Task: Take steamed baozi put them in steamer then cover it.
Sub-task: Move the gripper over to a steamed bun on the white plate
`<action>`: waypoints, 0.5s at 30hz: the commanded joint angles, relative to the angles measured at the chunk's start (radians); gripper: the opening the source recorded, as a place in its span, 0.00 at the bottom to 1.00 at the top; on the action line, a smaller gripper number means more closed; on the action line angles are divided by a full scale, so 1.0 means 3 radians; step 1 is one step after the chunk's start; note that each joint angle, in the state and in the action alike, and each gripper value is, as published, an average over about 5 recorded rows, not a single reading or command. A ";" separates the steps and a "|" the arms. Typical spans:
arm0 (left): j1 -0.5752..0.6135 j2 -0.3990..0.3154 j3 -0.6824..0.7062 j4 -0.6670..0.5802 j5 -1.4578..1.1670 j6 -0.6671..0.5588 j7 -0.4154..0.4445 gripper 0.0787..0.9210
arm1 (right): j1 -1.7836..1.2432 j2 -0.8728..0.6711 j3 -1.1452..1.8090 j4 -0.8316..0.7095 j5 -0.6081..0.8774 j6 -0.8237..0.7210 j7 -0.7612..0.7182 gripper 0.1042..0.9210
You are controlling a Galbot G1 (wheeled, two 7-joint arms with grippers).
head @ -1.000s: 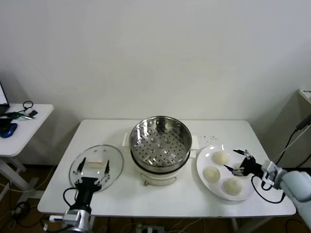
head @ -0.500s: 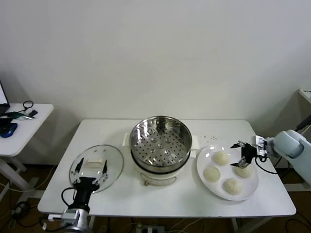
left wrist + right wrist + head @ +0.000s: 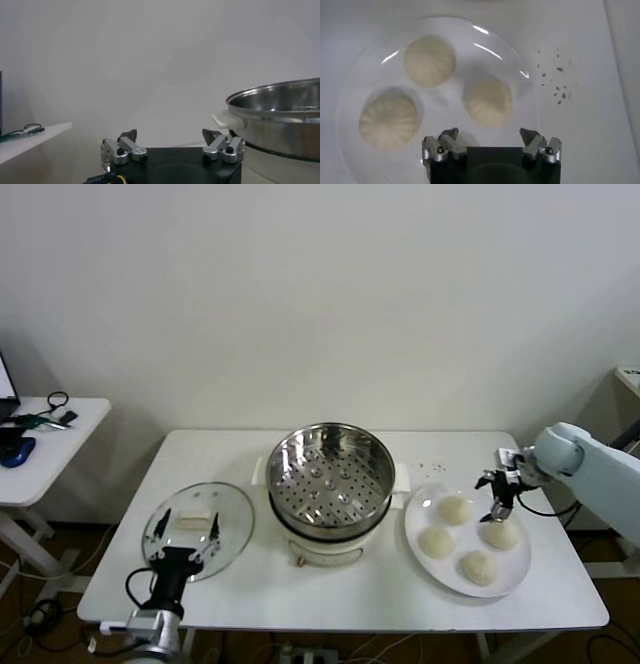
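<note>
The shiny perforated steamer [image 3: 330, 474] stands on its white pot base at the table's middle, with nothing in it; its rim [image 3: 280, 112] also shows in the left wrist view. Several cream baozi lie on a white plate [image 3: 455, 582] to its right, among them one baozi [image 3: 455, 509] and another baozi [image 3: 478, 566]. My right gripper [image 3: 497, 496] hovers open over the plate's far right part, above the baozi [image 3: 500, 534]. From its wrist, a baozi [image 3: 488, 100] lies just ahead of the right gripper [image 3: 489, 133]. The glass cover [image 3: 225, 504] lies at the left, my open left gripper [image 3: 188, 536] over its near edge.
A white side table [image 3: 70, 434] with cables and a dark object stands beyond the table's left edge. Dark specks [image 3: 559, 92] dot the table beside the plate [image 3: 520, 65]. The white wall rises behind.
My right arm has swung from the table's front right corner down and back, bringing its open gripper over the plate. The left gripper has barely moved.
</note>
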 commanded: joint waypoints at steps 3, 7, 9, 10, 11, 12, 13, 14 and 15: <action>-0.0045 0.0009 -0.0038 0.0010 -0.0021 0.0034 -0.0007 0.88 | 0.0150 0.0367 -0.0268 -0.0333 -0.0022 0.0004 -0.0048 0.88; -0.0069 0.0015 -0.0066 0.0025 -0.0037 0.0051 -0.0012 0.88 | 0.0117 0.0464 -0.0267 -0.0423 -0.0032 0.0032 -0.0054 0.88; -0.0076 0.0017 -0.0068 0.0033 -0.0040 0.0055 -0.0013 0.88 | 0.0110 0.0500 -0.0263 -0.0469 -0.0039 0.0048 -0.0052 0.88; -0.0079 0.0016 -0.0068 0.0037 -0.0041 0.0056 -0.0013 0.88 | 0.0107 0.0516 -0.0262 -0.0492 -0.0043 0.0057 -0.0051 0.88; -0.0083 0.0015 -0.0066 0.0041 -0.0042 0.0056 -0.0012 0.88 | 0.0103 0.0531 -0.0261 -0.0512 -0.0047 0.0065 -0.0051 0.88; -0.0086 0.0014 -0.0065 0.0044 -0.0041 0.0058 -0.0012 0.88 | 0.0097 0.0546 -0.0260 -0.0534 -0.0052 0.0073 -0.0050 0.88; -0.0090 0.0013 -0.0063 0.0047 -0.0041 0.0060 -0.0012 0.88 | 0.0091 0.0560 -0.0259 -0.0553 -0.0056 0.0081 -0.0051 0.88; -0.0093 0.0012 -0.0061 0.0048 -0.0041 0.0061 -0.0012 0.88 | 0.0086 0.0572 -0.0258 -0.0569 -0.0059 0.0086 -0.0052 0.88; -0.0099 0.0011 -0.0060 0.0048 -0.0040 0.0065 -0.0012 0.88 | 0.0080 0.0584 -0.0257 -0.0585 -0.0062 0.0092 -0.0055 0.88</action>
